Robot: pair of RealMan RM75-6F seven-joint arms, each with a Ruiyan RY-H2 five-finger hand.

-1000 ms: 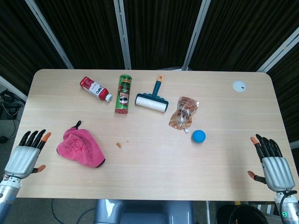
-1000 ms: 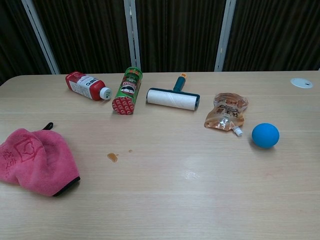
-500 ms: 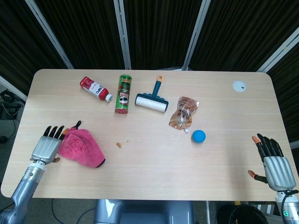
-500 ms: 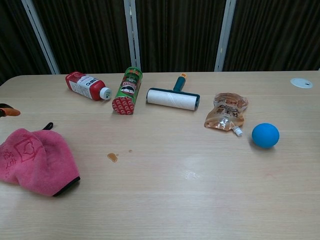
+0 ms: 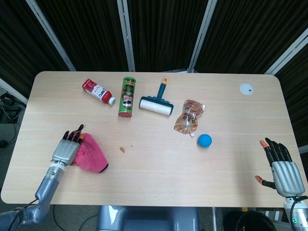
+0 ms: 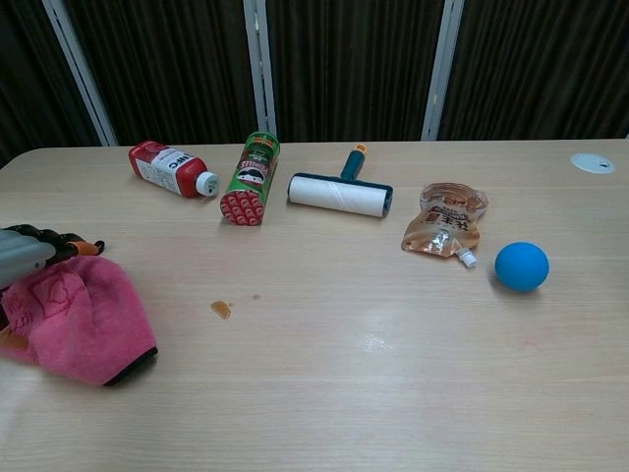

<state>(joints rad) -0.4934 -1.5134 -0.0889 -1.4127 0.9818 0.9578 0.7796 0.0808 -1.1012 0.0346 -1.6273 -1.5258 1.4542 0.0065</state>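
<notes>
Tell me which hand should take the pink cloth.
The left. The left hand already lies over the near-left part of the pink cloth, fingers spread. The right hand hangs open at the table's far right edge, well beyond the blue ball.

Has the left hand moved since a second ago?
Yes. In the head view the left hand has shifted rightward from the table's left edge and now lies over the pink cloth, closer to the brown spill mark.

Each robot hand, left (image 5: 67, 148) and right (image 5: 283, 174), has a silver-grey ribbed back, black fingers (only the index finger and thumb tipped in orange) and a grey cylindrical forearm.
</notes>
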